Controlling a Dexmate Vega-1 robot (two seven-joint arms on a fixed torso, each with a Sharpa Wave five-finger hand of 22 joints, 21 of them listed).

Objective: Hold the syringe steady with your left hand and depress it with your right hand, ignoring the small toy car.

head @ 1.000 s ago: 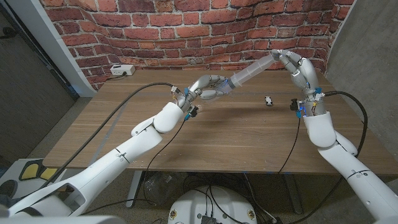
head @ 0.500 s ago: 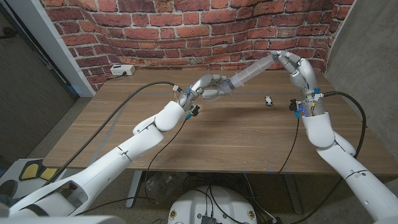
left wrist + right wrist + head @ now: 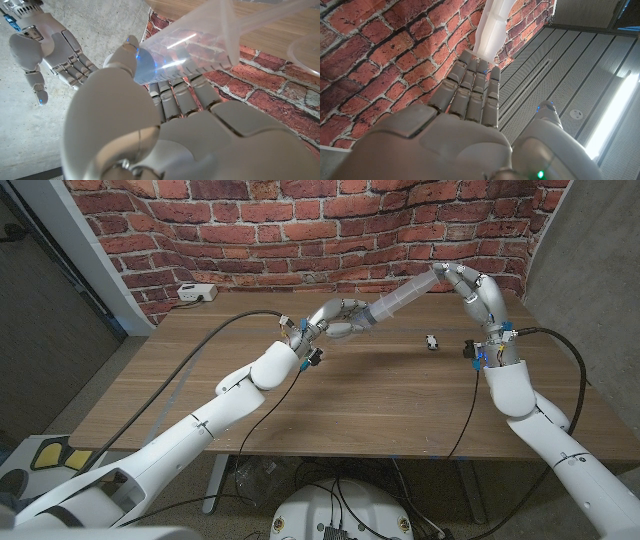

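Above the table's far half, left hand grips the syringe barrel, tilted up toward the right. Right hand has its fingers curled against the plunger end. Toy car sits below, well apart.

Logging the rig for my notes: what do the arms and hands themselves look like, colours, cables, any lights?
Both arms have glossy white rounded shells with dark seams at the joints. The left hand and right hand are silver-grey with segmented fingers. A black cable runs loosely to the left wrist, another black cable to the right. Small blue and black fittings sit at the wrists; the wrist views show blue lights on fingertips and a green one.
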